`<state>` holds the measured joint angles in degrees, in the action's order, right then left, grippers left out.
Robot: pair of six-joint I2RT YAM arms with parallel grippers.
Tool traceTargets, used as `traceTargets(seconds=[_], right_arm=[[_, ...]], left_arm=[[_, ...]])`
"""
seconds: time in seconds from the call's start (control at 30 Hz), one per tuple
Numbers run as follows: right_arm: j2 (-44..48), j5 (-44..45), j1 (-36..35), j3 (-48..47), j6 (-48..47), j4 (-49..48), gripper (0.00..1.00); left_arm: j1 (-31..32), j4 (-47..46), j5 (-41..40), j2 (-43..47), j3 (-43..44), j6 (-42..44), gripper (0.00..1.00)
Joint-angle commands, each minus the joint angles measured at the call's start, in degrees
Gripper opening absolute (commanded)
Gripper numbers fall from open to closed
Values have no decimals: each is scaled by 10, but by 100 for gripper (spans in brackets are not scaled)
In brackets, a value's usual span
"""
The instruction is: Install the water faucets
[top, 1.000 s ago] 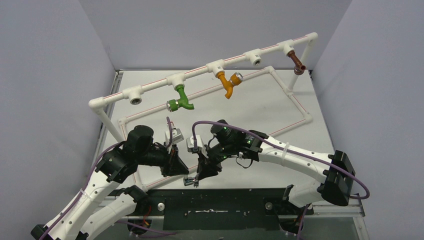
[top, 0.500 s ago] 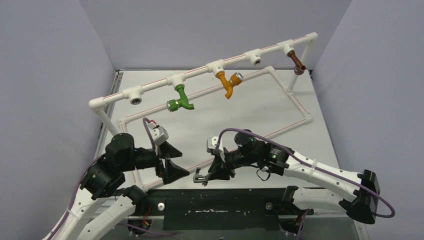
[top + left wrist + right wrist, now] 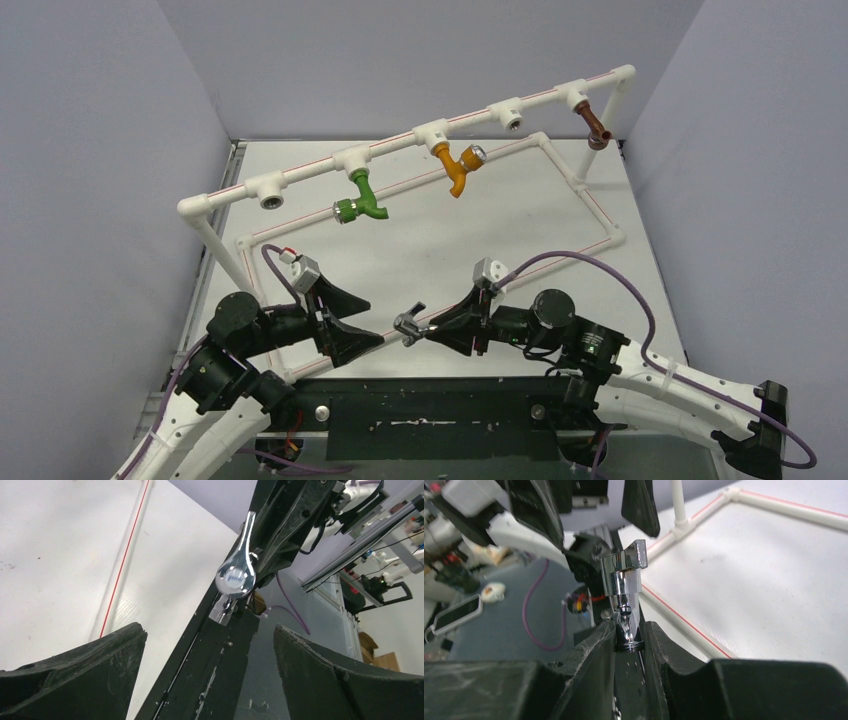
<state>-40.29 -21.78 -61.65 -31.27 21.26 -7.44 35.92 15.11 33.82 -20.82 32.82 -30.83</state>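
The chrome water faucet (image 3: 408,325) hangs in the air over the table's near edge, with my right gripper (image 3: 428,331) shut on its body. In the right wrist view the faucet (image 3: 626,582) sticks up between the pinching fingers of the right gripper (image 3: 630,628). My left gripper (image 3: 371,322) stands wide open just left of it, holding nothing. From the left wrist, the faucet (image 3: 236,575) hangs beyond the spread left gripper (image 3: 210,630). The white pipe rail (image 3: 400,145) carries green (image 3: 362,205), orange (image 3: 458,170) and brown (image 3: 597,128) taps, and two bare sockets (image 3: 270,200) (image 3: 513,122).
A white pipe frame with red stripes (image 3: 590,200) lies on the white tabletop and holds up the rail. A black base bar (image 3: 440,410) runs along the near edge between the arm mounts. Grey walls close in the left, back and right sides.
My left gripper has opened, let go of the chrome faucet and risen a little. The right arm has carried the faucet up and slightly right, its elbow swinging out to the right.
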Motion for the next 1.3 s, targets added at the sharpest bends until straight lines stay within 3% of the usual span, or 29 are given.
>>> traceTargets(seconds=[0.0,0.33,0.8,1.0,1.2,1.27], right_arm=[[25,63,-6,28,102,-217,0],[-47,131,-45,51,170,-408,0],[-172,245,-114,31,198,-563,0],[-192,273,-125,26,199,-582,0],[-197,287,-133,27,200,-593,0],[-201,289,-134,27,201,-595,0]], left_arm=[[0,-133,4,17,-26,-76,97],[0,-292,-9,52,-97,-198,97],[0,-334,-32,49,-94,-239,92],[0,-330,-46,59,-93,-240,82],[0,-331,-47,60,-93,-245,56],[0,-331,-47,60,-93,-245,52]])
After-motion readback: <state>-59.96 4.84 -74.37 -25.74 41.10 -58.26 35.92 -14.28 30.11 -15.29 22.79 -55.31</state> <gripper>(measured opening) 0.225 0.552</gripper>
